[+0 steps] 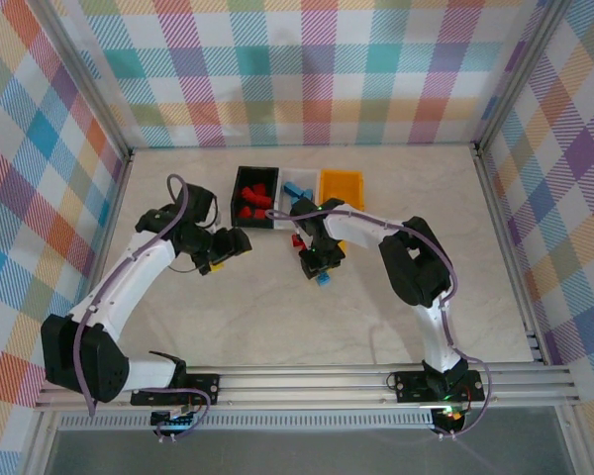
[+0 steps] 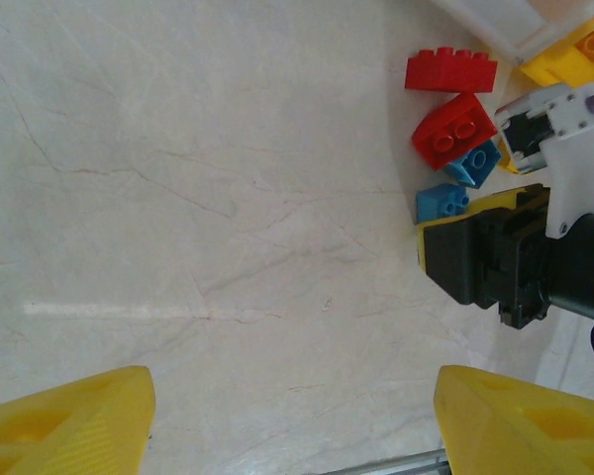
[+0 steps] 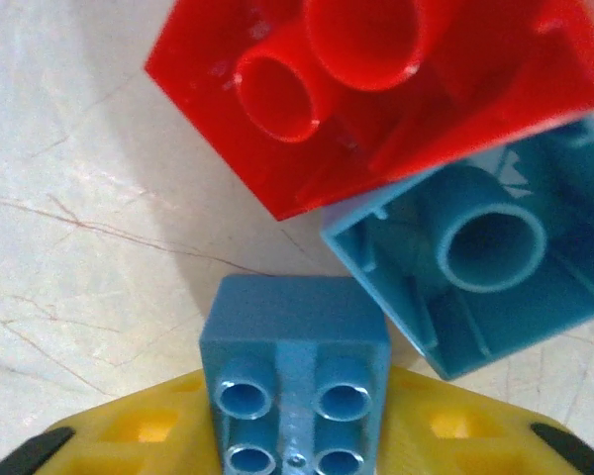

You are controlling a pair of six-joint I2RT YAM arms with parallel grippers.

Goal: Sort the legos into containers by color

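Right gripper point(image 1: 322, 269) is pinching a blue brick point(image 3: 294, 346) between its yellow fingers point(image 3: 455, 430), which are lying against two opposite sides of it, low over the worktop point(image 3: 89, 247). This blue brick is sitting with its four studs facing straight up at the right wrist camera. It is nearly square, so no long axis is standing out, and its sides are running parallel to the fingers. Just beside its far corner a second blue brick point(image 3: 475, 267) is lying with its hollow underside turned to the camera, rotated a little off the first. A red brick point(image 3: 376, 89) is touching that second blue brick on the far side, also showing its round underside tubes.

Seen from the left wrist camera, the cluster is lying at the tip of the right gripper. Beyond it a long red brick point(image 2: 450, 71) is lying a little apart, its long axis running across that view and its row of studs pointing toward the top. The left gripper point(image 2: 297, 426) is hanging over bare worktop with its fingers spread wide, gripping nothing, well apart from the bricks.

The top camera is taking in the containers, standing in a row beyond both grippers. The black bin point(image 1: 240, 178) on the left is holding red bricks point(image 1: 257, 201), the white bin point(image 1: 285, 178) is touching its right side, and the yellow-orange bin point(image 1: 341, 186) is standing at the right. The pinched blue brick is sitting on the near side of the white bin.
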